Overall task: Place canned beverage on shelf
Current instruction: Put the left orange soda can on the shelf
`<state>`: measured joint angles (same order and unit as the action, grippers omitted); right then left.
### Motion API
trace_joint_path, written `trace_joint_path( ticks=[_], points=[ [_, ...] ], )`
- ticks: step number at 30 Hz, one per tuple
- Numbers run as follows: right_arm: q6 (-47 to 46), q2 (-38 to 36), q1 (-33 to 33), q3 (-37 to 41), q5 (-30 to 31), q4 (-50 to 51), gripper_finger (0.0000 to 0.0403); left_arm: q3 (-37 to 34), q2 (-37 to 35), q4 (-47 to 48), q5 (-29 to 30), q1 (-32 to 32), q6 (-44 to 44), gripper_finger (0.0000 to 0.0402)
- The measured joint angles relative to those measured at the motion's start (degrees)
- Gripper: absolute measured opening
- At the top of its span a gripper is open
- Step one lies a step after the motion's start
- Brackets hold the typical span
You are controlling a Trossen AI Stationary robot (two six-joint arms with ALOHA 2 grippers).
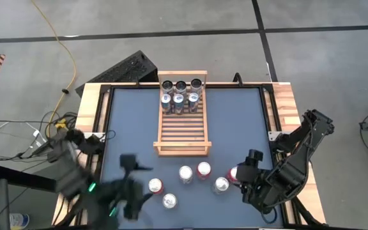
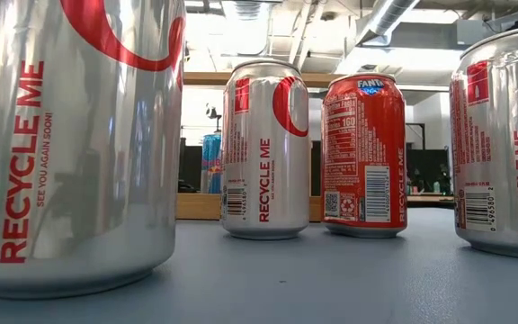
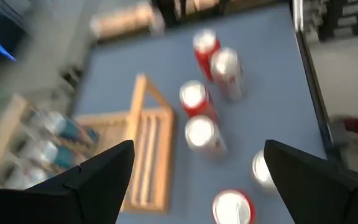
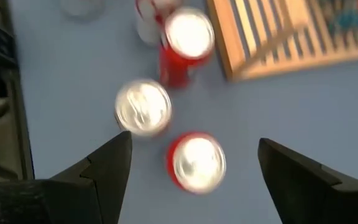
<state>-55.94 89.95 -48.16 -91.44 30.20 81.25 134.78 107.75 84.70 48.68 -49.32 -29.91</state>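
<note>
Looking straight down from the high view, the shelf lies lengthwise on the dark blue table, its far end filled with two rows of three cans while the nearer slats are bare. Six loose cans stand near the table's front edge: a silver can beside a red can, another silver one, a red-topped can, a silver can, and a red one just beside the right gripper. The left gripper hovers at the front left, blurred, near the red-topped can. In the low view, a large silver can fills the near left, a silver can and a red Fanta can stand side by side mid-table, and another silver can sits at the right; the shelf's wooden edge shows behind. In the left wrist view, the left gripper has its fingers spread wide and empty above the loose cans, the shelf off to one side. In the right wrist view, the right gripper is likewise wide apart, holding nothing, above a red can and a silver can, with a shelf corner beyond.
</note>
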Motion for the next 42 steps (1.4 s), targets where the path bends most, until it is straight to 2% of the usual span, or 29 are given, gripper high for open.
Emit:
trace_joint_path(
  ticks=[4,7,10,12,16,19,23,26,30,32,35,37,39,42],
  points=[
    [-4.5,0.0,-0.2,0.0,-4.6,5.8,0.0317,0.0,2.6,0.3,16.8,-8.9,-8.1,0.0348],
    [-6.9,0.0,-0.8,0.0,-4.9,6.4,0.0317,-0.3,4.8,3.7,22.6,-12.1,-20.3,0.0348],
    [-7.2,0.0,-1.4,0.0,-6.1,4.5,0.0317,-3.8,6.9,5.1,23.3,-12.7,-30.7,0.0348],
    [-8.3,0.4,-2.1,0.0,-6.1,4.0,0.0317,-7.1,7.4,4.5,21.5,-12.3,-35.9,0.0348],
    [-12.2,1.2,-3.5,1.5,-6.1,4.0,0.0317,-13.9,7.6,2.1,17.8,-10.4,-42.0,0.0348],
    [-13.2,1.2,-3.5,4.3,-6.4,2.7,0.0317,-16.9,7.8,-1.2,15.6,-9.3,-41.1,0.0348],
    [-10.6,1.3,-0.8,8.2,-8.8,0.3,0.0317,-17.6,7.6,-5.9,12.3,-8.0,-34.1,0.0348],
    [-5.5,1.3,2.3,9.2,-10.9,0.2,0.0317,-17.7,6.6,-4.4,9.5,-7.3,-32.4,0.0348],
    [1.3,1.2,6.4,9.2,-11.2,-1.1,0.0317,-18.0,3.3,1.7,9.6,-7.0,-35.1,0.0348],
    [3.5,1.2,8.0,9.2,-13.0,-1.6,0.0317,-20.8,1.0,1.9,10.1,-6.6,-36.8,0.0348],
    [6.3,1.2,9.4,9.2,-16.8,-4.8,0.0317,-29.3,-4.6,-1.9,10.0,-5.3,-38.1,0.0348],
    [8.5,1.2,9.4,9.2,-17.0,-7.7,0.0317,-37.3,-9.7,-8.9,9.7,-4.5,-36.8,0.0348],
    [9.7,1.2,10.1,9.2,-17.1,-8.5,0.0317,-46.4,-15.3,-19.7,8.5,-3.8,-31.8,0.0348],
    [8.8,1.2,11.2,9.2,-17.4,-7.1,0.0317,-60.0,-23.3,-40.5,5.5,-1.9,-19.4,0.0348]
  ],
)
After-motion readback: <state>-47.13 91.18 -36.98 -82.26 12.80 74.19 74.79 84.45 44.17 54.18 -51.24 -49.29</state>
